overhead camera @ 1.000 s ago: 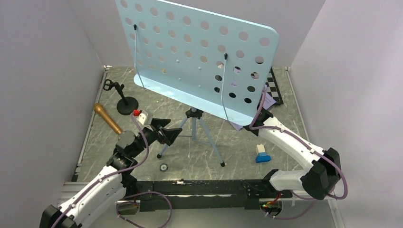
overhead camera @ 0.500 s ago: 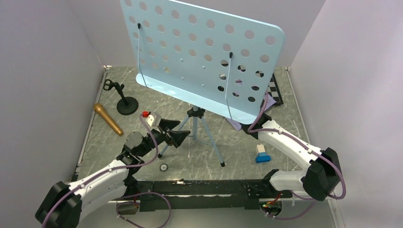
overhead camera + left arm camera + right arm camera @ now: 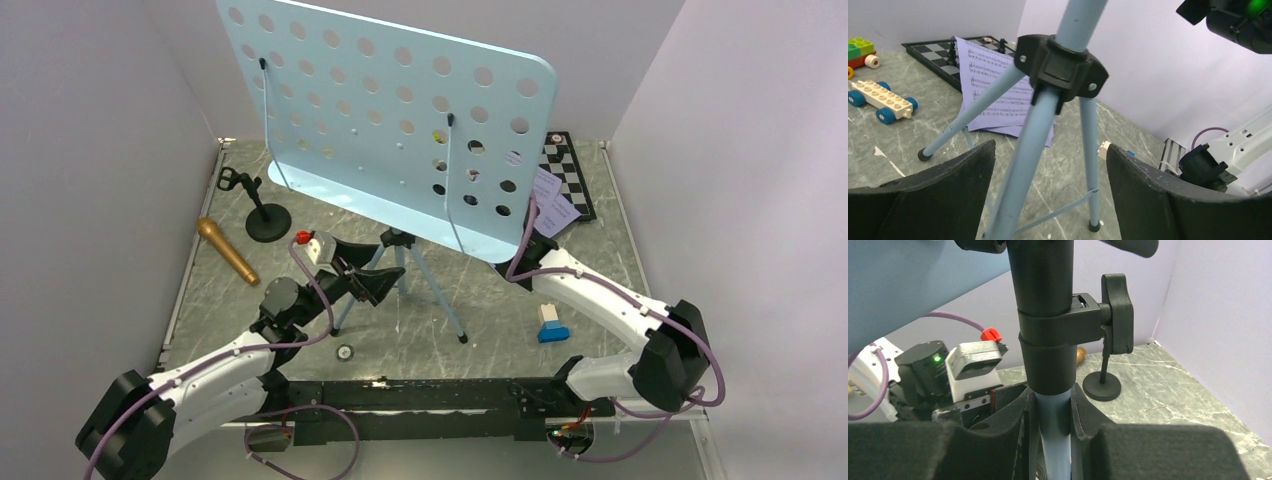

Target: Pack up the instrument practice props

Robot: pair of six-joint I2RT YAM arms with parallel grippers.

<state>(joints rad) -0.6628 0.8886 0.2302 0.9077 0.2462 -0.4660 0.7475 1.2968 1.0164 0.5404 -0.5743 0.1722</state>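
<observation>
Two-arm cell with a light-blue metal music stand [image 3: 400, 120] standing upright on the marbled grey-green desk [image 3: 600, 235]. The stand's flat panel is pierced by rows of round holes and is carried on a slim tripod.

The right tool [image 3: 1053, 407] is pressed onto the stand's smooth blue tube [image 3: 1054, 450]. Its dark, matte fingers [image 3: 1083, 415] pinch the tube just below a black collar [image 3: 1048, 325] fitted with a lobed knob.

The left tool [image 3: 1048, 149] is spread wide. Its rough black fingers [image 3: 973, 170] flank one tubular leg [image 3: 1028, 150] below the black plastic hub [image 3: 1060, 67], and no contact is seen.

Beyond the left tool, behind the legs, pale sheet-music pages [image 3: 998, 85] are propped at a tilt in front of a black-and-white chessboard [image 3: 933, 50]. A cream brick car [image 3: 880, 95] with blue wheels is seen near them.

To the left tool's left, a gold-brown tapered microphone [image 3: 227, 250] lies flat on the desk. Just beyond it, a small black mic stand [image 3: 265, 215] with a round base stands upright, well apart from both tools.
</observation>
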